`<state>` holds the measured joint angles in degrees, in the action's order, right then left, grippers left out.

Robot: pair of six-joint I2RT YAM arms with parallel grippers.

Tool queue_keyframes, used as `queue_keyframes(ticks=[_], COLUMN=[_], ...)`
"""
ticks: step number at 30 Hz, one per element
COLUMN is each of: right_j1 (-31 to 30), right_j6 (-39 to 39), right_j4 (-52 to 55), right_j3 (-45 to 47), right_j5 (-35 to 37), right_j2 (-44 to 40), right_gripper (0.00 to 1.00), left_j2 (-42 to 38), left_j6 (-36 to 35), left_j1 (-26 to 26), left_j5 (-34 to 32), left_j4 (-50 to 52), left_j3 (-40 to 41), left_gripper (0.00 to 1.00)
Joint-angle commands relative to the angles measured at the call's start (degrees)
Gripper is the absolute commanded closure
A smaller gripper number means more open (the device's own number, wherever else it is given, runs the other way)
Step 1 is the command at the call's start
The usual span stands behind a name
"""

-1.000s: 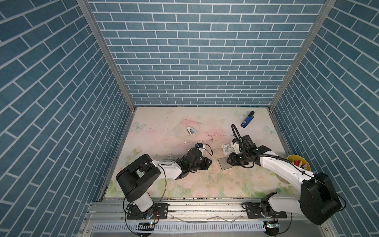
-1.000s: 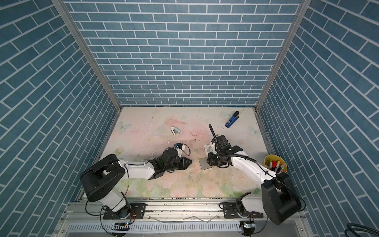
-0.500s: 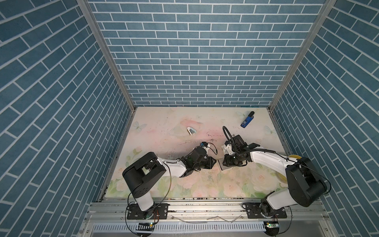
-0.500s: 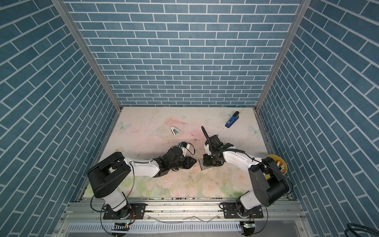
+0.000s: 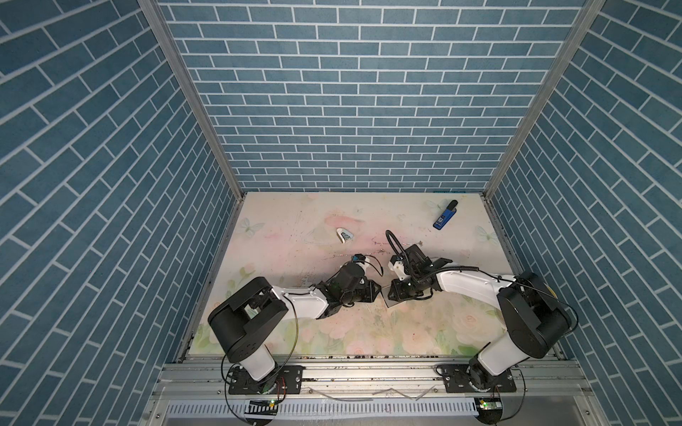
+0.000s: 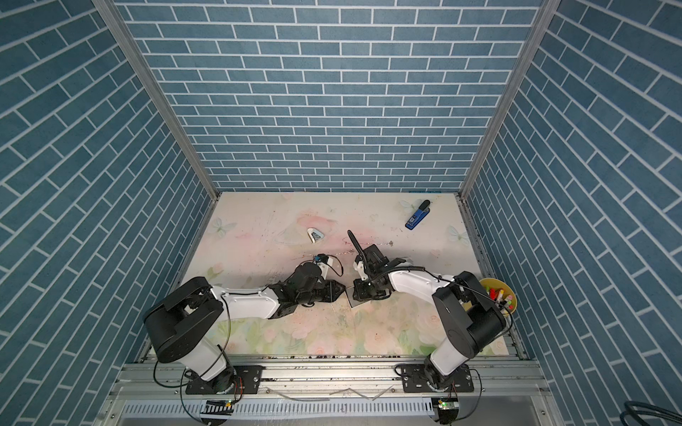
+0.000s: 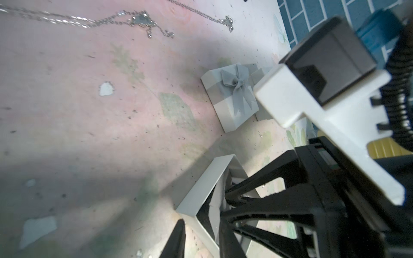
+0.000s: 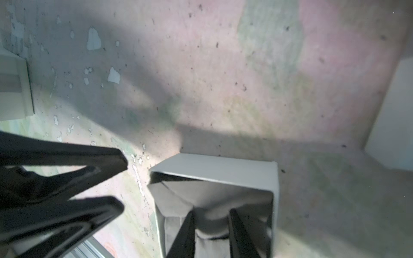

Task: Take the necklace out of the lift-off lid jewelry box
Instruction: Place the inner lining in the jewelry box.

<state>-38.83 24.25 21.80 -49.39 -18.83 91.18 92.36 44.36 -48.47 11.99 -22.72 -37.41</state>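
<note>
Right wrist view: right hand (image 8: 211, 212) dips inside the open jewelry box (image 8: 214, 169), slightly parted around pale lining (image 8: 210, 198). Gripping? Can't tell. Left hand (image 8: 124, 183), narrowly spread, is just beside it. Necklace (image 7: 138, 19) lies on the table (image 7: 67, 100) beyond both hands.

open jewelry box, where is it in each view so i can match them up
Top views: the open jewelry box lies near the middle of the table, mostly hidden under the right gripper.
Left wrist: low in the picture, a corner facing the camera.
Right wrist: low centre, seen looking into its opening.
Shared landmark: the right gripper's black fingers reaching into it.
</note>
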Motion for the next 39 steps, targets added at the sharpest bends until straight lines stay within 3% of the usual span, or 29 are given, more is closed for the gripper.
queue_keyframes(ticks=[1, 6, 10, 18, 28, 39], right_j1=[-0.79, -1.26, -1.67, -4.23, -5.46, -6.54], right_j6=[3.42, 3.70, 3.70, 3.90, 1.65, 0.23], right_j4=[1.38, 5.97, 6.62, 3.18, 5.64, 10.54], right_j3=[-2.15, -5.06, -5.72, -8.14, -12.81, -15.00], right_j5=[3.95, 6.47, 6.06, 3.46, 5.56, 10.67], right_j2=[-1.19, -4.64, -4.22, 2.10, 11.16, 6.88], right_gripper=[0.73, 0.73, 0.73, 0.76, 0.78, 0.76], left_j2=[-3.35, -6.17, -4.94, 1.16, 5.42, 3.27], left_j6=[-1.57, -2.11, -0.17, 2.01, 2.35, 0.93], left_j1=[1.04, 1.22, 1.14, 0.31, 0.66, 2.57], left_j5=[-1.96, -2.84, -1.69, 0.18, 0.93, 1.37], left_j4=[4.71, 9.84, 6.79, 0.37, -1.98, 0.31], left_j3=[1.58, 2.17, 3.50, 2.56, 1.56, 1.80], left_gripper=[0.72, 0.72, 0.75, 0.81, 0.82, 0.82])
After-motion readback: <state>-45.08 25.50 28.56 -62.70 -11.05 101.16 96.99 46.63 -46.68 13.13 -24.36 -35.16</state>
